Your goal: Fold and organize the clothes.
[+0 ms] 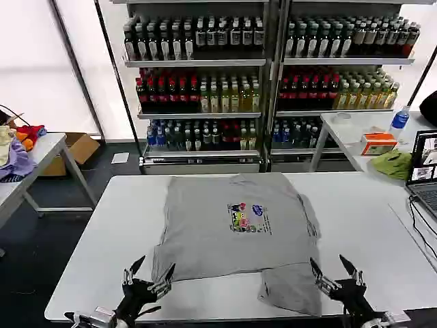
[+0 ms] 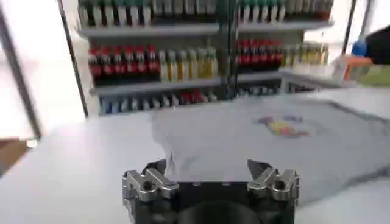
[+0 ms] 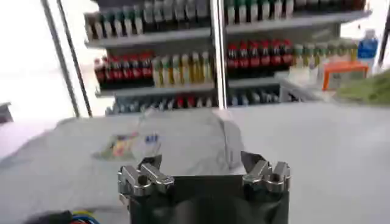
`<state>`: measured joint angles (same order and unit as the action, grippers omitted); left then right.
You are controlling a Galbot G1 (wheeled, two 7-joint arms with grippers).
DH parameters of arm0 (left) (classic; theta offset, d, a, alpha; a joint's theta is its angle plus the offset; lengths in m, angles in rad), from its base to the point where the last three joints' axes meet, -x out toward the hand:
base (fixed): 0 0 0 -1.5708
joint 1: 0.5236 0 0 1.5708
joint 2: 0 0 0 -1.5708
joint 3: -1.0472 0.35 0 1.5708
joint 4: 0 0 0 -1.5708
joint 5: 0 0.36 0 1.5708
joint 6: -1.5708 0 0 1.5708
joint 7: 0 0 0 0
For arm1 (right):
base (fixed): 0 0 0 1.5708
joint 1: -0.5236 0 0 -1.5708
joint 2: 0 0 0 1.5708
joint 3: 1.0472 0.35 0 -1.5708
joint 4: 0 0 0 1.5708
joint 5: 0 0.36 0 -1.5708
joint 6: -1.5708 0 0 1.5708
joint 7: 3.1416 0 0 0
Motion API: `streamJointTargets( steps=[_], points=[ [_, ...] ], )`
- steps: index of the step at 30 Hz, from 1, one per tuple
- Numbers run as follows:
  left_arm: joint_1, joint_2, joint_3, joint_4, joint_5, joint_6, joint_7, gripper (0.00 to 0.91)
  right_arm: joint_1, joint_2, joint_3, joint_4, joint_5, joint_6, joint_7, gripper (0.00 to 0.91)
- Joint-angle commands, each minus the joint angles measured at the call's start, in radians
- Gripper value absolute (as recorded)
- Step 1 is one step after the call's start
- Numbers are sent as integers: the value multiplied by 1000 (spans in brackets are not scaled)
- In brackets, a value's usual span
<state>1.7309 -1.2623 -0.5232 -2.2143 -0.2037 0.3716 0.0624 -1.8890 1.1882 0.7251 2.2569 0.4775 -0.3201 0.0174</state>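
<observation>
One of the clothes, a light grey short-sleeved shirt (image 1: 232, 229) with a small multicoloured chest print (image 1: 247, 217), lies spread on the white table (image 1: 102, 239). Its near right corner is folded over towards the front edge. My left gripper (image 1: 149, 275) hovers open at the shirt's near left corner, nothing between its fingers. My right gripper (image 1: 333, 268) stands open just right of the folded near right corner. From the left wrist, the shirt (image 2: 256, 137) lies beyond the open left gripper (image 2: 208, 165). From the right wrist, the shirt (image 3: 152, 146) lies ahead of the open right gripper (image 3: 201, 161).
Shelves of bottles (image 1: 266, 75) stand behind the table. A laptop (image 1: 423, 171) sits at the table's right edge. A side table at the right rear carries a green cloth (image 1: 390, 164), an orange box (image 1: 377, 143) and a bottle. Another table with coloured items (image 1: 20, 143) is at the left.
</observation>
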Motion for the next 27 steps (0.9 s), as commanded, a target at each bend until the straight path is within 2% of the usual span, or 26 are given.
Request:
streamJointTargets(
  steps=[1,10,15,17,18,19,20,22,25,26,27],
  points=[
    [37,58,29,18,-63,163,-83,907,-122,-21,-59,71,-16,-136,142,907],
    [-97,24,13,92,-100,153,-116,907,-50,29,-147,41,-35,-152,158,907],
    [-129,6,6,100,-130,155,-130,907,-28,36,-158,31,-38,-156,166,907],
    [-131,4,9,105,-129,155,-131,856,-18,37,-160,23,-32,-159,169,877],
    [-131,3,11,109,-129,155,-131,776,-15,38,-163,22,-30,-161,171,766],
    [-131,-2,13,115,-127,154,-132,725,-12,40,-166,19,-31,-162,175,554],
    [-129,-5,16,118,-125,153,-134,494,-11,41,-168,15,-31,-161,174,30],
    [-117,-11,26,121,-122,153,-134,282,-10,45,-175,9,-27,-162,180,0],
    [-100,-23,33,117,-108,151,-130,202,-12,49,-178,3,-13,-157,178,0],
    [-96,-25,35,119,-106,145,-130,121,-12,50,-178,2,-8,-157,178,0],
    [-95,-27,36,121,-102,143,-130,81,-11,50,-179,2,-5,-157,179,0]
  ],
)
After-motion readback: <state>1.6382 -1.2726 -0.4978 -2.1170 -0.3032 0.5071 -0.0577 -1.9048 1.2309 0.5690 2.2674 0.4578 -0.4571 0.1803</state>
